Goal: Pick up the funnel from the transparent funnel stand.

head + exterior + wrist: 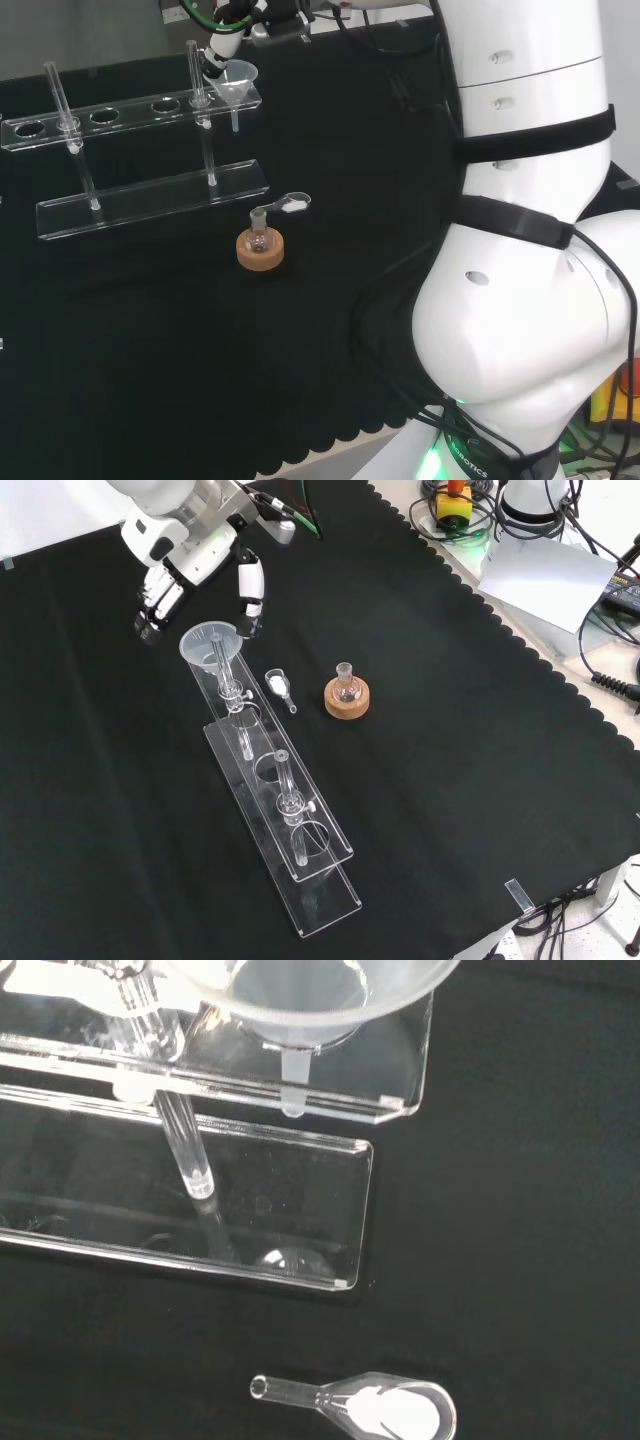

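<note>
Hovering just beyond the funnel [211,640] seated in the clear stand [322,880], the hand [190,565] hangs with fingers [250,588] released, grasping nothing.

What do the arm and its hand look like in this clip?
The arm is glossy white with rounded links, black bands between segments, and a green glow at its base. The hand is white with black fingertips; green and black cables run to it.

White arm links [530,300], black straps, green cables
</note>
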